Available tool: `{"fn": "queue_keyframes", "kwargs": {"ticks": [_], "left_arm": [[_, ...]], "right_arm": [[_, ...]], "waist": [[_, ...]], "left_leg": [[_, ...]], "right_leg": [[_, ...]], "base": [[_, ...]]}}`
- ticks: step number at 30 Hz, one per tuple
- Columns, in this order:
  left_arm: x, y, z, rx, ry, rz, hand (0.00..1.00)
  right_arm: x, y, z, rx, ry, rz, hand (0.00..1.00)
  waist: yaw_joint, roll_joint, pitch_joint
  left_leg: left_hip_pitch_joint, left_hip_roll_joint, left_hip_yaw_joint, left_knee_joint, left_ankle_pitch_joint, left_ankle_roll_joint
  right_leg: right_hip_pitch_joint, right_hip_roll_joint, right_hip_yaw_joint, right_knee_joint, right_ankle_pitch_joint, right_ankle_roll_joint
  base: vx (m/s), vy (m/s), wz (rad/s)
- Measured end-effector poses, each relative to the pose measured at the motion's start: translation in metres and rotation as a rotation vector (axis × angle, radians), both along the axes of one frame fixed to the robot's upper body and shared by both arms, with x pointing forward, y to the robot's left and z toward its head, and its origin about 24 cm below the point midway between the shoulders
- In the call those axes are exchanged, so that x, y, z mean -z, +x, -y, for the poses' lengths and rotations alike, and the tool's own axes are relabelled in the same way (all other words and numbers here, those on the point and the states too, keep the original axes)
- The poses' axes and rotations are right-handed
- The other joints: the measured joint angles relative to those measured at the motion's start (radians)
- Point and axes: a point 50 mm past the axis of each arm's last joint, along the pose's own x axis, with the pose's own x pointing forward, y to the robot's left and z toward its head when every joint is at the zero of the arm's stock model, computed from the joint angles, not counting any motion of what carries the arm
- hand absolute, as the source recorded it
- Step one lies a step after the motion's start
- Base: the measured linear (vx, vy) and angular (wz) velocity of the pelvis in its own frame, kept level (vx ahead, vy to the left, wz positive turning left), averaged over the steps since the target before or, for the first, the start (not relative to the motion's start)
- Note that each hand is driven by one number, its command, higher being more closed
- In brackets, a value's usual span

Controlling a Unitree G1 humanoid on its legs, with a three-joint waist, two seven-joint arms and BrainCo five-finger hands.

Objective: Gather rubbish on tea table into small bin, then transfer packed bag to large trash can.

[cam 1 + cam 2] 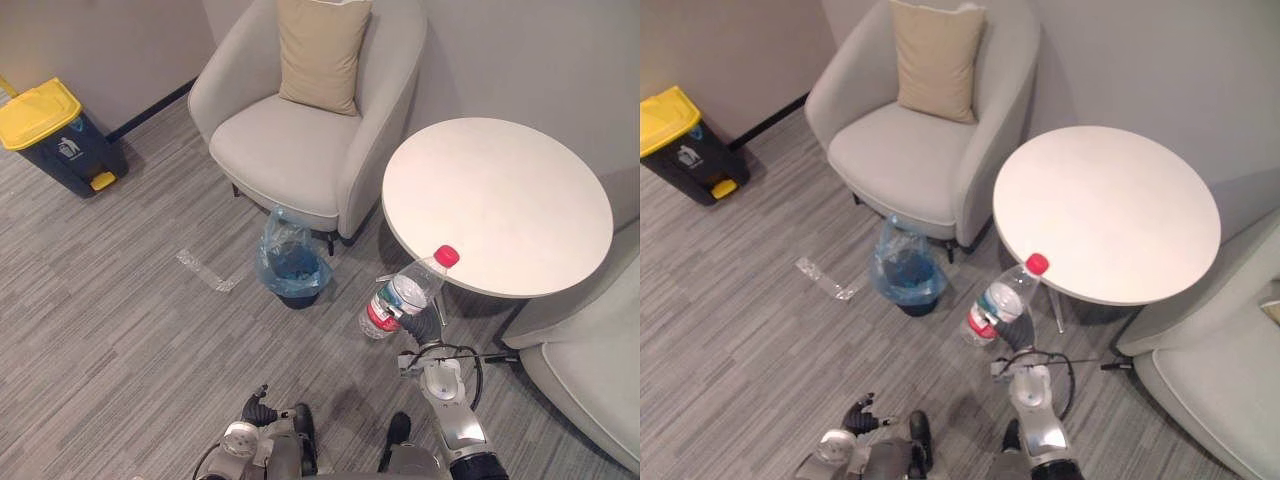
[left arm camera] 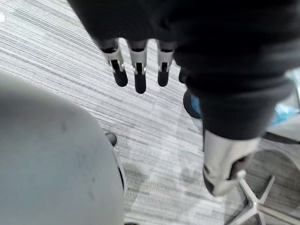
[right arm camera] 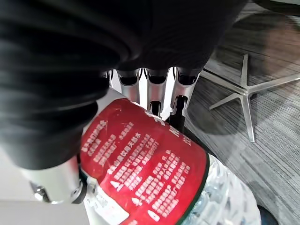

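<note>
Plastic bottle (image 1: 408, 292), clear with a red cap and a red label: held off the floor, tilted with the cap toward 1 o'clock, beside the near edge of the round tea table (image 1: 497, 205). The right hand (image 1: 424, 326) is clamped on it; the right wrist view shows the fingers (image 3: 154, 89) curled round the labelled part of the body. The left hand (image 1: 260, 408) hangs low at 7 o'clock of the bottle, fingers (image 2: 136, 70) straight and apart, holding nothing.

The small bin (image 1: 298, 297), lined with a blue bag (image 1: 275, 240), stands on the floor at 9 o'clock of the bottle, near the foot of the grey armchair (image 1: 300, 130). The large trash can (image 1: 60, 135) with the yellow lid stands well apart at 10 o'clock, by the wall. A clear L-shaped strip of tape is stuck on the floor at 9 o'clock of the bin.

Assessment: the gathering step is in hand, with the bottle lifted but not yet binned. The next move calls for carrying it toward 9 o'clock until it is over the bag's mouth, lowering, then releasing. The mouth is narrow and the bag slack, so the bottle should go in end first
</note>
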Motion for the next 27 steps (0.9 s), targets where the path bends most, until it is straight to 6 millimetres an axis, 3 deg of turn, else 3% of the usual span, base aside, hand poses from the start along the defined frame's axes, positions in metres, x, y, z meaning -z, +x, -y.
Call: {"fn": "queue_keyframes", "kwargs": {"ticks": [2,4,5,8,10,11,12,13,14,15,18,20,21,22,25,27], "left_arm": [[0.000,-0.001,-0.004,-0.007,0.014,0.000,0.00],[0.001,-0.004,-0.005,-0.013,0.017,-0.004,0.00],[0.001,-0.005,-0.005,-0.012,0.018,-0.010,0.00],[0.002,-0.006,-0.007,-0.017,0.023,-0.019,0.00],[0.004,-0.008,-0.005,-0.022,0.015,-0.031,0.00],[0.004,-0.009,-0.004,-0.022,0.012,-0.037,0.00],[0.005,-0.010,-0.004,-0.025,0.010,-0.042,0.00],[0.005,-0.011,-0.005,-0.031,0.009,-0.044,0.00],[0.006,-0.012,0.001,-0.044,-0.009,-0.049,0.00],[0.006,-0.012,0.003,-0.047,-0.016,-0.047,0.00],[0.008,-0.013,0.003,-0.044,-0.014,-0.057,0.00],[0.005,-0.009,0.007,-0.042,-0.024,-0.037,0.00],[0.005,-0.009,0.007,-0.042,-0.023,-0.035,0.00],[0.004,-0.006,0.007,-0.041,-0.025,-0.020,0.00],[0.001,-0.002,0.008,-0.038,-0.028,0.001,0.00],[0.001,-0.002,0.009,-0.035,-0.028,0.004,0.00]], "right_arm": [[0.007,-0.003,0.001,0.005,-0.004,-0.036,1.00],[0.011,-0.006,0.002,0.008,-0.007,-0.055,1.00],[0.012,-0.008,0.003,0.012,-0.009,-0.063,1.00],[0.015,-0.010,0.002,0.007,-0.005,-0.076,1.00],[0.019,-0.010,0.008,0.008,-0.028,-0.091,1.00],[0.021,-0.011,0.010,0.011,-0.036,-0.103,1.00],[0.024,-0.014,0.014,0.026,-0.036,-0.116,1.00],[0.025,-0.017,0.016,0.037,-0.034,-0.123,1.00],[0.027,-0.019,0.020,0.040,-0.046,-0.135,1.00],[0.025,-0.017,0.021,0.039,-0.049,-0.126,1.00],[0.023,-0.015,0.023,0.050,-0.035,-0.119,1.00],[0.025,-0.020,0.026,0.068,-0.032,-0.129,1.00],[0.025,-0.021,0.026,0.063,-0.035,-0.126,1.00],[0.023,-0.020,0.025,0.054,-0.037,-0.115,1.00],[0.017,-0.013,0.022,0.053,-0.032,-0.089,1.00],[0.019,-0.015,0.023,0.066,-0.033,-0.093,1.00]], "waist": [[-0.008,-0.026,0.002],[-0.019,-0.026,0.001],[-0.025,-0.019,0.001],[-0.032,-0.023,0.001],[-0.035,-0.013,0.008],[-0.036,-0.013,0.009],[-0.038,-0.018,0.006],[-0.040,-0.031,0.002],[-0.035,0.003,0.003],[-0.031,0.021,0.000],[-0.048,0.021,0.000],[-0.053,0.015,0.005],[-0.048,0.014,0.005],[-0.034,0.016,0.004],[-0.025,0.014,0.005],[-0.025,0.020,0.002]], "left_leg": [[0.003,-0.031,-0.040,0.062,-0.058,0.015],[0.029,-0.038,-0.079,0.074,-0.082,0.030],[0.055,-0.028,-0.118,0.069,-0.084,0.044],[0.106,-0.013,-0.181,0.047,-0.082,0.040],[0.166,0.003,-0.234,0.005,-0.078,0.032],[0.181,0.005,-0.250,-0.001,-0.075,0.028],[0.202,-0.005,-0.268,-0.006,-0.082,0.011],[0.226,-0.016,-0.286,-0.007,-0.099,-0.016],[0.243,0.008,-0.304,-0.007,-0.117,-0.034],[0.230,0.028,-0.299,-0.001,-0.108,-0.055],[0.228,0.049,-0.295,0.032,-0.088,-0.087],[0.155,0.071,-0.237,0.308,-0.061,-0.113],[0.121,0.080,-0.211,0.385,-0.045,-0.109],[0.071,0.126,-0.125,0.493,-0.083,-0.087],[0.007,0.170,-0.073,0.374,-0.128,-0.078],[0.002,0.177,-0.080,0.213,-0.079,-0.083]], "right_leg": [[0.002,-0.045,0.023,0.116,-0.028,-0.010],[-0.056,-0.061,0.074,0.301,-0.017,-0.049],[-0.122,-0.039,0.127,0.431,-0.033,-0.100],[-0.167,0.066,0.148,0.434,-0.128,-0.096],[-0.215,0.166,0.136,0.341,-0.126,-0.111],[-0.228,0.190,0.135,0.279,-0.101,-0.121],[-0.233,0.211,0.147,0.164,-0.024,-0.131],[-0.231,0.216,0.169,0.085,0.112,-0.154],[-0.219,0.231,0.152,0.103,0.138,-0.202],[-0.216,0.239,0.149,0.110,0.125,-0.219],[-0.175,0.241,0.104,0.106,0.074,-0.231],[-0.042,0.248,0.077,0.020,0.057,-0.229],[-0.011,0.248,0.080,-0.001,0.054,-0.228],[0.028,0.254,0.085,-0.030,0.053,-0.229],[0.041,0.241,0.113,-0.036,0.050,-0.217],[0.042,0.235,0.128,-0.029,0.045,-0.195]], "base": [[0.16,0.119,0.43],[0.21,0.104,0.51],[0.32,0.077,0.57],[0.32,-0.044,0.64],[0.37,-0.121,0.74],[0.38,-0.140,0.84],[0.49,-0.181,0.89],[0.42,-0.173,0.83],[0.44,-0.156,0.54],[0.40,-0.151,0.35],[0.36,-0.128,0.53],[0.31,-0.076,0.69],[0.21,-0.015,0.17],[0.17,0.019,-0.12],[0.13,0.073,-0.26],[0.09,0.222,-0.26]]}}
